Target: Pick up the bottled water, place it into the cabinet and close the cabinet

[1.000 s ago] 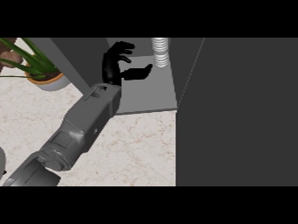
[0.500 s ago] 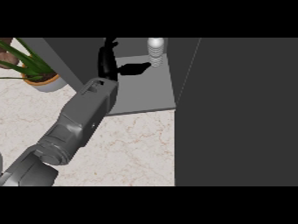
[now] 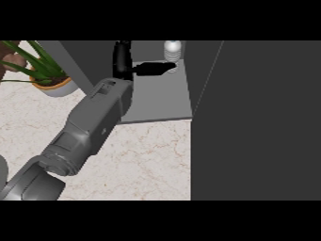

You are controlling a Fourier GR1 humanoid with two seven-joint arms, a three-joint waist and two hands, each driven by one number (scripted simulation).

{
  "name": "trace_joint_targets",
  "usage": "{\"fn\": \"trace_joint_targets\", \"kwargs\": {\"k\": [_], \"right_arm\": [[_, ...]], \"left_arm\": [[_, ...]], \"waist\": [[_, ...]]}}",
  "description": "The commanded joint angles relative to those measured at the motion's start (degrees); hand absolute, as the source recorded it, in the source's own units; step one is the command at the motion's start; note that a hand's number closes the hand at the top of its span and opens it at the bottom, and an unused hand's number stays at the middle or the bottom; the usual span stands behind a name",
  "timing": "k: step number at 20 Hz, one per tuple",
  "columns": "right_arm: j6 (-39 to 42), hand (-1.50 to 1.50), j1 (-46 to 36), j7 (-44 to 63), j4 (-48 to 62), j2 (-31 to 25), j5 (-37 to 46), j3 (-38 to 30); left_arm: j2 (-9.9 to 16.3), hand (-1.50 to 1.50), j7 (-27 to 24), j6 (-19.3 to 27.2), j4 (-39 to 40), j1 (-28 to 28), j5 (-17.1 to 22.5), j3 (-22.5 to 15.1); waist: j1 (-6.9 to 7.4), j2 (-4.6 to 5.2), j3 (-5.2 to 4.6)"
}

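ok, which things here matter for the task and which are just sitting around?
Task things:
- bottled water, standing inside the cabinet
- cabinet, door open
- hand, by the bottle, fingers pointing up and only the thumb towards it

Just lying about:
- potted plant on the counter, left of the cabinet

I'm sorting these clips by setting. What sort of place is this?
Most likely a kitchen counter: a marbled countertop, a grey cabinet opening onto it with a water bottle standing inside, and a potted plant on the counter.
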Motion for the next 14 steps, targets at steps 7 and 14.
{"fn": "trace_joint_targets", "kwargs": {"k": [7, 14], "right_arm": [[-0.3, -1.50, 3.4, 4.3, -7.1, 0.3, -4.7, 0.4], [-1.4, -1.50, 2.8, 6.1, -8.2, 0.5, -3.7, 1.0]], "left_arm": [[-2.5, -1.50, -2.5, -5.5, -2.9, 1.1, 1.2, 1.5], [-2.5, -1.50, -1.2, -7.2, -12.5, 9.8, 2.4, -2.2]], "waist": [[1.98, -1.09, 0.08], [3.73, -1.90, 0.09]]}}
